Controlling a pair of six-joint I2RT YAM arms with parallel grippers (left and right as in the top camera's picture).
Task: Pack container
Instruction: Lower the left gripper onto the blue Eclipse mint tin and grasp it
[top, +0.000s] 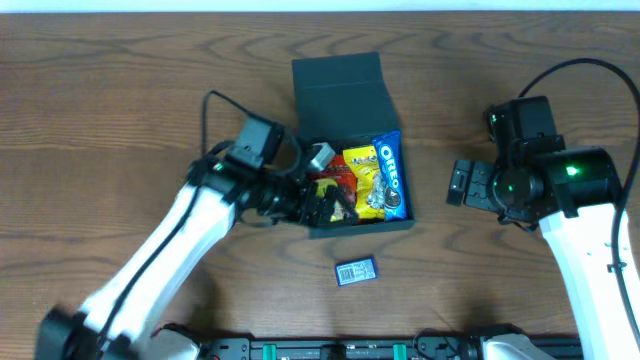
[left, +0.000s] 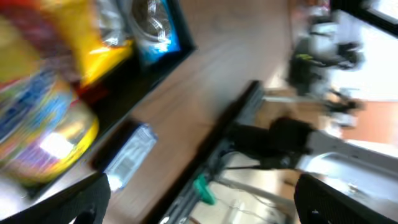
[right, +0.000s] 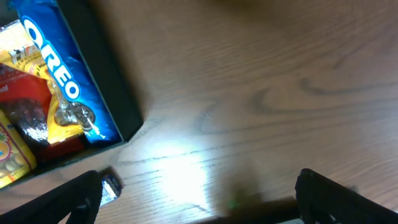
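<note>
While the left pincer (top: 332, 205) hangs released over the near-left corner of the container (top: 340, 90), that box sits mid-desk (top: 120, 120), lid open toward the far side, holding several packets including an Oreo pack (top: 391, 178). One small blue packet (top: 356, 270) lies unpacked just near of it. The right pincer (top: 455, 183), released and empty, hovers right. Lid closure is judged outstanding.

Blurred all over. Caught the left gripper (left: 208, 202) with two dark fingertips (left: 84, 200) spread wide at the bottom corners. Showed the container (left: 118, 93) at the upper left as a dark wall running slantwise, with a yellow packet (left: 93, 37) and a blue packet (left: 158, 37) inside, and a shiny yellow-and-blue packet (left: 43, 134) by the left edge. Found a small blue-and-silver packet (left: 127, 155) lying on the brown wooden table (left: 236, 43) just outside that wall. Took in a black rail (left: 224, 143) with a green clip (left: 203, 190) along the table's edge
</note>
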